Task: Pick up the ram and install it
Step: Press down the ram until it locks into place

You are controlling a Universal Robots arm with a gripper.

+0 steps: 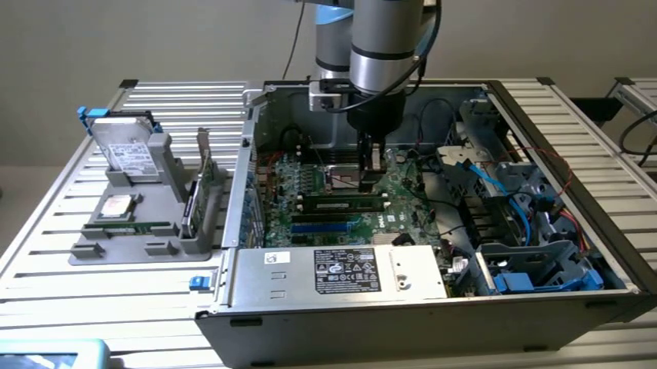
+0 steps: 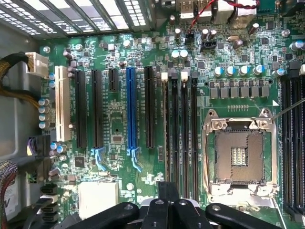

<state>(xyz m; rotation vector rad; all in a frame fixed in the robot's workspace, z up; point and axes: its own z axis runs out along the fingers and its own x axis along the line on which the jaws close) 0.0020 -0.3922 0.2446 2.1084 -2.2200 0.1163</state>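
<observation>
The ram (image 1: 344,204), a slim green strip with dark chips, stands on edge in a black slot of the motherboard (image 1: 308,181) inside the open computer case. My gripper (image 1: 371,183) hangs straight down just above the board, close over the strip's end on the exterior view's right. It is shut, with nothing between the fingers. In the wrist view the black fingers (image 2: 188,212) meet over the long memory slots (image 2: 181,133), beside the bare processor socket (image 2: 240,152).
A grey fixture (image 1: 113,250) on the slatted table at the exterior view's left holds a silver hard drive (image 1: 128,150), an upright green card (image 1: 205,184) and another thin green strip (image 1: 131,228). Cables (image 1: 482,177) and blue drive bays (image 1: 544,273) crowd the case's other side.
</observation>
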